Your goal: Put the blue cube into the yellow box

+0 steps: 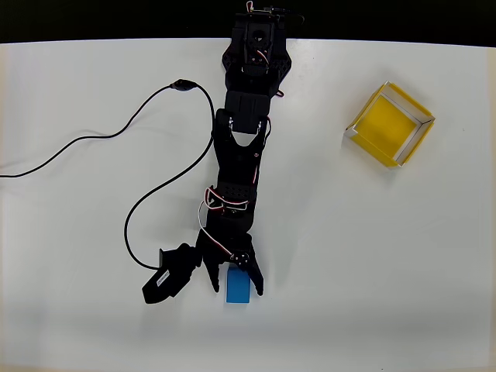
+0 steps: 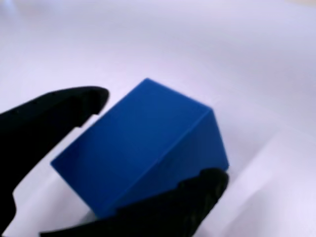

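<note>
The blue cube lies on the white table near the front edge, between the two black fingers of my gripper. In the wrist view the blue cube looms large and tilted. One fingertip rests against its lower right side. The other fingertip stands just off its left side, with a sliver of table showing between them. The gripper is open around the cube. The yellow box sits far off at the upper right of the overhead view, turned at an angle and with nothing in it.
The black arm stretches from its base at the table's back edge down the middle. A black cable loops over the left half of the table. White table lies between the cube and the box.
</note>
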Robot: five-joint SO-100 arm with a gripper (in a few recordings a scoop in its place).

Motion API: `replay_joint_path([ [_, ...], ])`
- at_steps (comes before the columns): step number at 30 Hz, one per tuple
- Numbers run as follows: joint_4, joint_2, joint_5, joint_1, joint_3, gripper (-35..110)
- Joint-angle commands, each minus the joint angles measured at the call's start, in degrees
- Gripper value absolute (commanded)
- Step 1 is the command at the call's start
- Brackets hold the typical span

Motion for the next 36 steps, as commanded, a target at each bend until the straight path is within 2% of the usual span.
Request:
replay_joint_path([
  [1,-1.8,3.0,-0.3,-0.5,-5.2,33],
  [10,2.1,3.2,-0.4,-1.6,-5.4,16],
  [16,4.8,5.6,-0.8,-1.3,-4.8,13],
  [21,7.1,15.1,0.4,-2.5,-2.9,12],
  [27,9.3,30.4,1.0,-9.1,2.1,13],
  [36,11.4,52.1,-1.1,-25.8,16.3,14],
])
